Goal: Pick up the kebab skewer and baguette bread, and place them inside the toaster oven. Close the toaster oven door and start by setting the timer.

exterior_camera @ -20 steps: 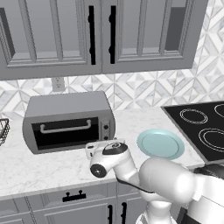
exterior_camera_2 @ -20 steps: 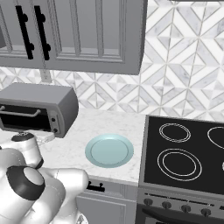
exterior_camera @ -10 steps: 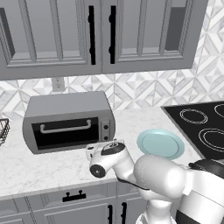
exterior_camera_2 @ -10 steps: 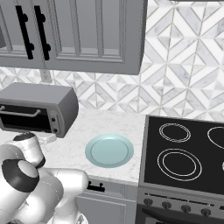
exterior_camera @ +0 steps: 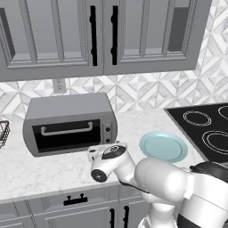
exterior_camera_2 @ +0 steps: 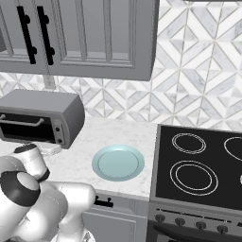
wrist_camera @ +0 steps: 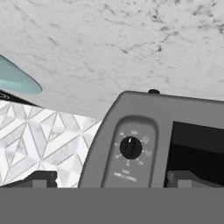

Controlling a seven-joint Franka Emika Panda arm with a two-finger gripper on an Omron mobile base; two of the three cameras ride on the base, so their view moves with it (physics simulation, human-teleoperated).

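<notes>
The toaster oven (exterior_camera: 69, 123) (exterior_camera_2: 40, 116) stands on the marble counter against the wall. Its door (exterior_camera: 67, 135), with dark glass and a silver bar handle, is closed. My gripper (exterior_camera: 103, 149) (exterior_camera_2: 51, 148) hovers just off the oven's right front corner and faces the knob panel. The hand view is rolled upside down. In it the gripper (wrist_camera: 113, 179) is open, and its fingertips (wrist_camera: 38, 178) stand wide apart on either side of a black dial (wrist_camera: 130, 148), short of touching it. The kebab skewer and the baguette bread are out of view.
A pale teal plate (exterior_camera: 163, 146) (exterior_camera_2: 117, 162) (wrist_camera: 17, 78) lies on the counter to the right of the oven. A black cooktop (exterior_camera: 208, 130) (exterior_camera_2: 203, 166) sits beyond it. A wire basket (exterior_camera: 3, 133) is at the far left. Grey cabinets (exterior_camera: 102, 35) hang overhead.
The hand has edged slightly down and toward the oven's knob panel while the elbow swung a little. The oven door stays closed.
</notes>
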